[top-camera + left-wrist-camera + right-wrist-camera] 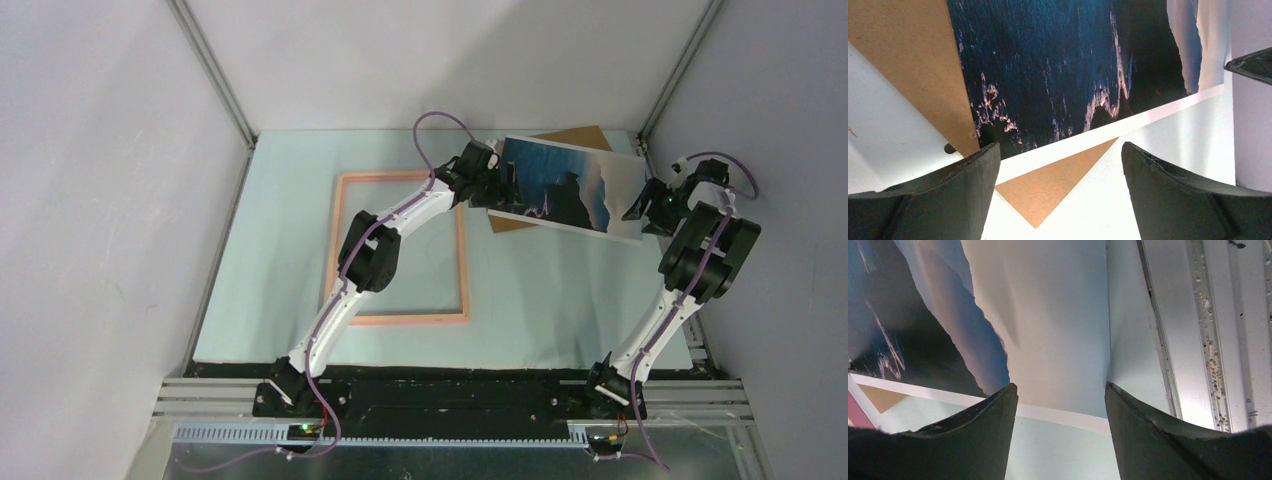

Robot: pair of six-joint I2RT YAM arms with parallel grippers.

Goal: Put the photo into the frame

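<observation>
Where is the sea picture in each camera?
Top external: the photo lies at the back right, tilted.
Left wrist: the photo fills the upper middle.
Right wrist: the photo covers the upper left and centre.
Shared landmark: the brown board peeking from under it.

Your table: pale green top bearing the frame flat, left of centre, and a brown board far right, the photo overlapping it.

Bright, even, diffuse light, faint soft shadows, wrist views slightly soft up close
</observation>
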